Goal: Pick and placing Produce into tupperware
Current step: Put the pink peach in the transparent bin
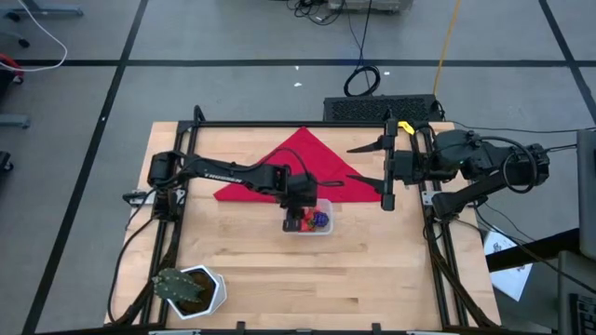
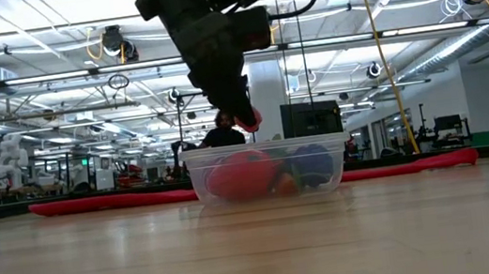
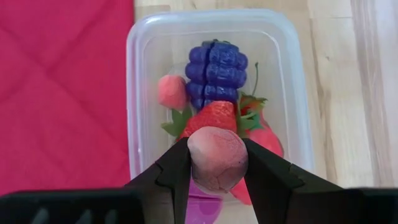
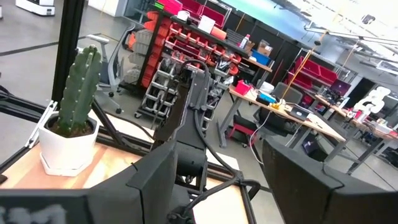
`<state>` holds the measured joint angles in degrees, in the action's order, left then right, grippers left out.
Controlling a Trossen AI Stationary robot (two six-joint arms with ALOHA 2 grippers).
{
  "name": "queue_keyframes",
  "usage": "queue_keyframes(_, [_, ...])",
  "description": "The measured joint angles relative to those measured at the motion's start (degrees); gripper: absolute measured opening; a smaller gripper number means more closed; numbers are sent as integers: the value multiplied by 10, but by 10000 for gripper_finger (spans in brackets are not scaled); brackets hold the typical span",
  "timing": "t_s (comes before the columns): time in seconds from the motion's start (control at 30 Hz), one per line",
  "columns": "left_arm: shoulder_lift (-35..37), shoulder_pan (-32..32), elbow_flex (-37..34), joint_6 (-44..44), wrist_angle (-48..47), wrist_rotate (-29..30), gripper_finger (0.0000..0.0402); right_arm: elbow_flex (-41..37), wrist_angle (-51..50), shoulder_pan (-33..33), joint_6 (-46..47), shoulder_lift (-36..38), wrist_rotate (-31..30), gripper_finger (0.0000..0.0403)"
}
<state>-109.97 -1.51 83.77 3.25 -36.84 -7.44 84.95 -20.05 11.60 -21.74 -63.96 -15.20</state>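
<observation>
The left pincer (image 3: 216, 171) is hovering over the clear tub (image 3: 143, 93) at the middle of the table (image 1: 372, 279), its fingers closed tight on a pinkish-red toy ball (image 3: 217, 158). Below it, a purple grape bunch (image 3: 216, 73), strawberries (image 3: 214, 118) and a small pink fruit (image 3: 172, 91) are already crowding the tub, which is lying just beside the red cloth (image 1: 303, 158). Released from this height, the ball is likely to drop a short way onto the fruit and stay in the tub. The right pincer (image 1: 386, 167) is waiting open at the table's far right.
</observation>
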Motion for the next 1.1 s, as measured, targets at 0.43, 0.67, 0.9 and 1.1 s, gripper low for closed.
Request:
queue_keyframes(0.43, [0, 0, 0, -4, 1, 6, 129, 0, 0, 0, 0, 0, 0, 228])
queue_keyframes(0.67, [-20, 0, 0, -6, 9, 11, 129, 0, -1, 1, 3, 0, 0, 228])
queue_keyframes(0.9, [-28, -3, 0, -6, 6, 10, 129, 0, -8, 1, 9, 0, 0, 228])
queue_keyframes(1.1, [-34, -8, 0, -10, 3, 11, 129, 0, -16, 1, 11, 0, 0, 228])
